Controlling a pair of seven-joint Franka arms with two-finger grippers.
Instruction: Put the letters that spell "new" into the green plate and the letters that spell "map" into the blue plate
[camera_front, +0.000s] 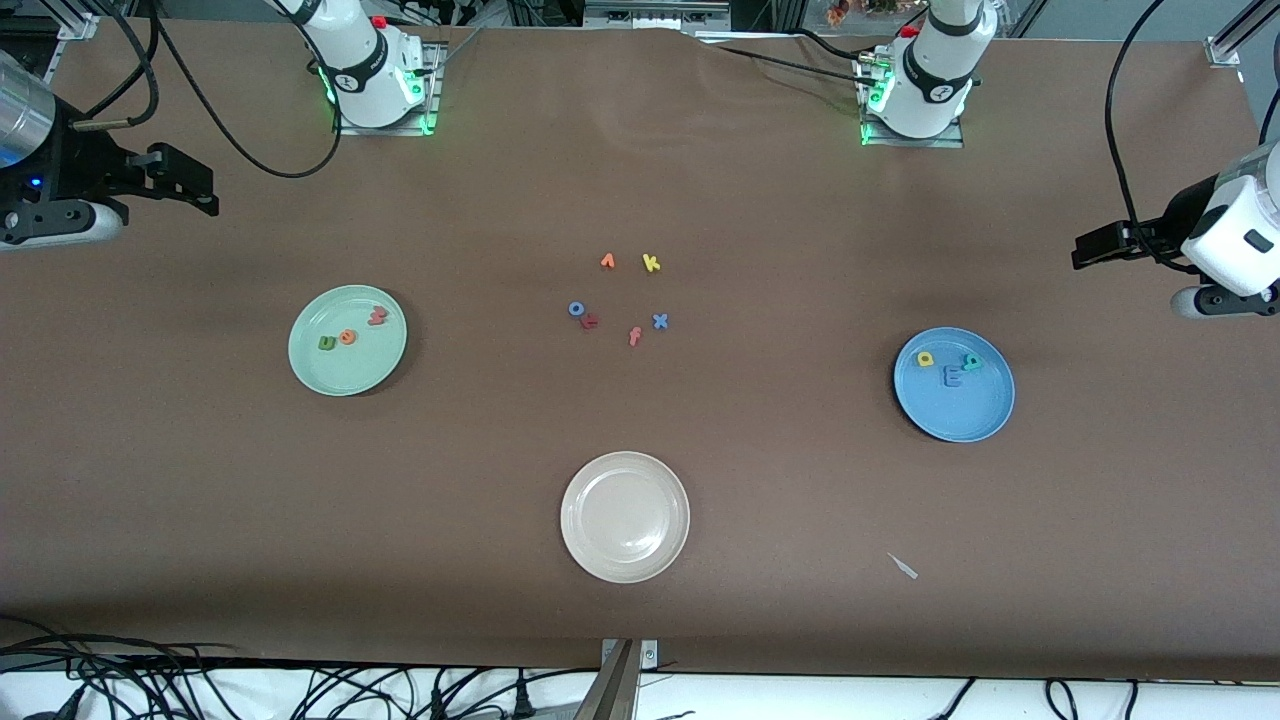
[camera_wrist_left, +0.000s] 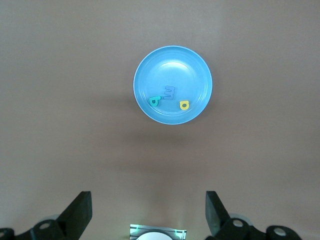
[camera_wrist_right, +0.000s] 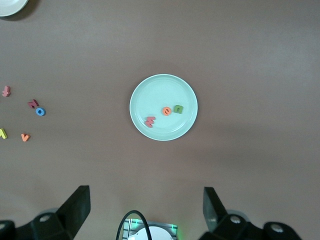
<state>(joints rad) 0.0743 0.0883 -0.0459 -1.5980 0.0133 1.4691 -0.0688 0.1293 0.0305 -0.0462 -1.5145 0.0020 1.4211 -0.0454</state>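
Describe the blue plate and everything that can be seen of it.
The blue plate is round, shallow and mid-blue, with a smooth, slightly glossy surface and a low raised rim. It sits flat on the brown table toward the left arm's end, nearer to the front camera than the loose letters in the middle. Three small foam letters lie inside it: a yellow a, a blue m and a teal p, grouped in the part toward the arms' bases. No hand touches it.

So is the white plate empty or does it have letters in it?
Empty. The white plate shows only its bare inside; the leftover letters lie on the table, farther from the front camera.
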